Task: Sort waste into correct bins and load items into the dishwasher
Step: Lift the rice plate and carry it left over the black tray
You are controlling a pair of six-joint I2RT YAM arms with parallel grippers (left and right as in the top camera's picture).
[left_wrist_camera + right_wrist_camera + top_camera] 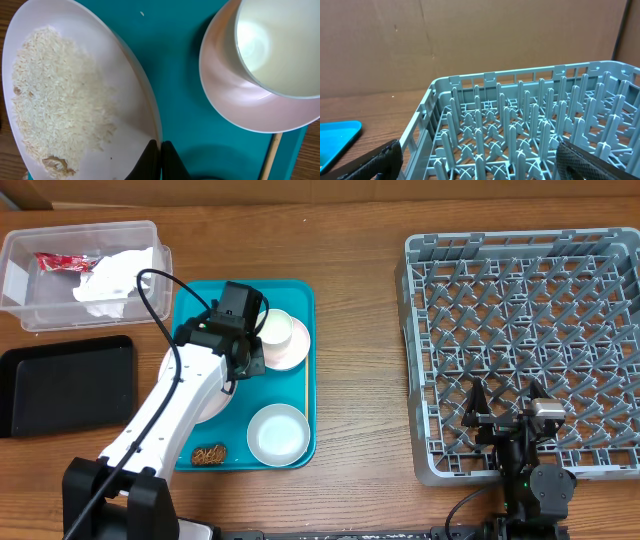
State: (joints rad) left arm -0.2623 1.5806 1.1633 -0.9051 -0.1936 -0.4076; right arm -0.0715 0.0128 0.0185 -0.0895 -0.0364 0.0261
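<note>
My left gripper [245, 365] [161, 160] is shut on the right rim of the large pale plate [212, 408] [130, 100], which is held up above the teal tray. Loose rice [60, 95] and a small brown bit [57, 165] lie on the plate. The white cup [275, 327] [280, 45] stands on the pink saucer [290, 352] [240, 100]. The white bowl [277, 433] and a brown food lump [209, 453] sit at the tray's front. The clear tub [30, 315] holds the red wrapper [62, 262] and tissues [115, 280]. The black tray [68, 385] is bare. My right gripper [505, 402] [480, 165] is open over the grey rack [520, 340] [520, 125].
The teal serving tray [300, 295] [180, 75] lies mid-table between the bins and the rack. A thin pale stick [306, 390] [270, 155] lies along its right side. The table is brown wood [360, 240].
</note>
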